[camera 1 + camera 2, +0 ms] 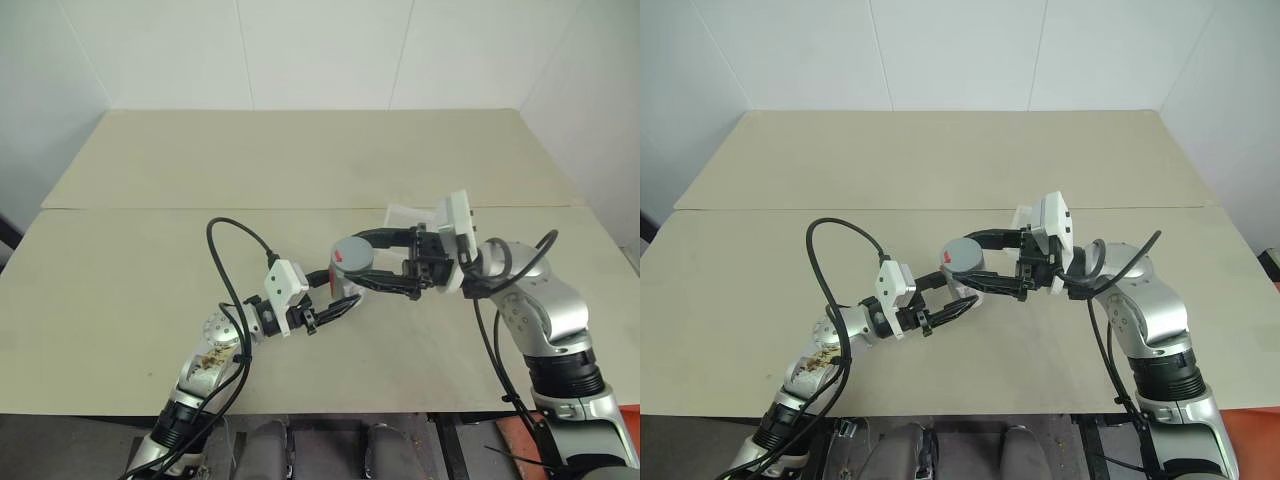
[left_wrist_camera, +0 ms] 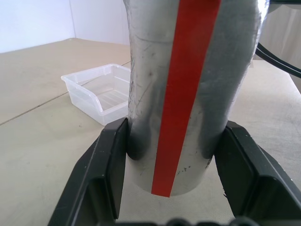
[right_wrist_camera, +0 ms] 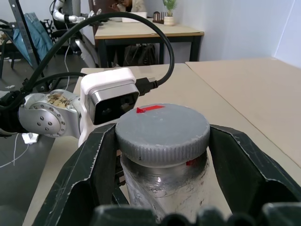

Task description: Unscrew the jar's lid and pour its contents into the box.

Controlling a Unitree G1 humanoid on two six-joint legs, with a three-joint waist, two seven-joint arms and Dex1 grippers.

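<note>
The jar [image 2: 146, 70] is held upright above the table, its side marked by a red strip of label. My left gripper [image 1: 338, 302] is shut on the jar's lower body, one black finger [image 2: 106, 176] on either side. The grey lid [image 3: 162, 127] sits on top of the jar with a small red arrow on it. My right gripper [image 1: 355, 262] reaches in level from the right and is shut on the lid, its fingers [image 3: 242, 165] hugging the ribbed edge. The clear plastic box [image 2: 87, 101] stands empty on the table just behind the right hand [image 1: 408, 214]. I cannot see the contents inside the jar.
The pale tan table [image 1: 150, 270] stretches wide on all sides, with a seam running across its middle. Black cables loop from both wrists [image 1: 225, 240]. The left wrist's white camera housing [image 3: 110, 99] sits close to the left of the jar.
</note>
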